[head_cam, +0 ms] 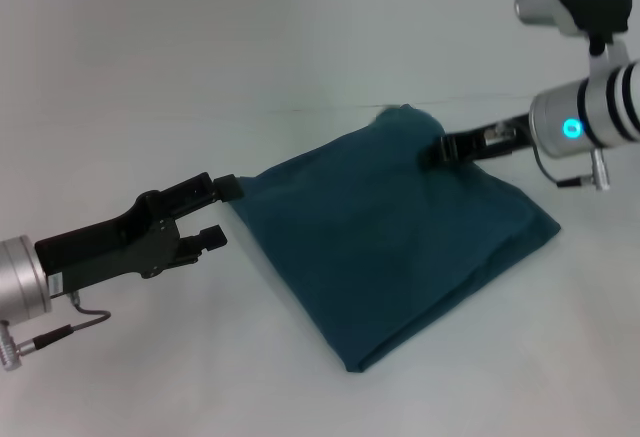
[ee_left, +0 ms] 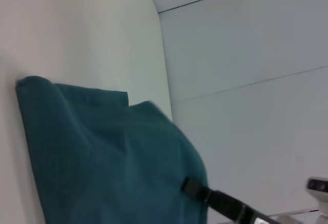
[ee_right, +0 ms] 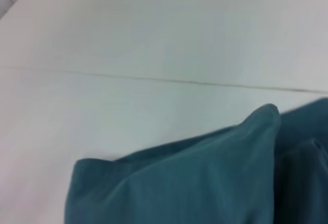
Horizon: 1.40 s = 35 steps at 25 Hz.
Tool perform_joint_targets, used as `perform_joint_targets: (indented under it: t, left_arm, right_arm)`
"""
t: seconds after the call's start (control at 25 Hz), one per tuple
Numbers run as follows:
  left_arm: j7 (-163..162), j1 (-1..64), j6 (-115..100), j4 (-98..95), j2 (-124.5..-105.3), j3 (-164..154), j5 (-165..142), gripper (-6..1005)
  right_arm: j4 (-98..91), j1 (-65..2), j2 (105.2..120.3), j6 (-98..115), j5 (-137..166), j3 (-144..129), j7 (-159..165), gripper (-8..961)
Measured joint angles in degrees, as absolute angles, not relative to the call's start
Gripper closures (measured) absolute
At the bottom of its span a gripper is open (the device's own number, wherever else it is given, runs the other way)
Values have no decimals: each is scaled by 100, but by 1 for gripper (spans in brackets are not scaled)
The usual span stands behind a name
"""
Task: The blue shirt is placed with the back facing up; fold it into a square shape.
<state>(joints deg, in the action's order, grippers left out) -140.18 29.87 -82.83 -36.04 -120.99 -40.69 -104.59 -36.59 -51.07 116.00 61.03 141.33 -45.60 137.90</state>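
Handling soft, light, floppy shirt point(head_cam: 390, 247), frame centre: left gripper point(head_cam: 218, 212) apart at its left corner; right gripper point(head_cam: 440, 149) clamped on upper edge; grip corners.

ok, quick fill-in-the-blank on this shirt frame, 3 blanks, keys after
1. The blue shirt lies on a plain ____ table.
2. The left gripper, jaws open, sits at the shirt's ____ corner, seen from the head camera.
3. The ____ gripper is at the raised fold on the shirt's far edge.

Missing words: white; left; right
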Motion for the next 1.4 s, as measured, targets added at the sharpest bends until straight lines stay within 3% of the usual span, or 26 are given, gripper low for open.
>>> perform_joint_targets:
  t: [0.76,1.4]
  left_arm:
    - [-13983,2997,-8323,-3604,-12085,-3930,-10449,50]
    - [-14001,3006,-8280,-3536,-12111,-3929,-10450,50]
  right_arm:
    - [-4815,-4994,11582,6371,14722,-5344,14874,880]
    - [-4038,-5134,11602,5407,15118,-5445,14709,878]
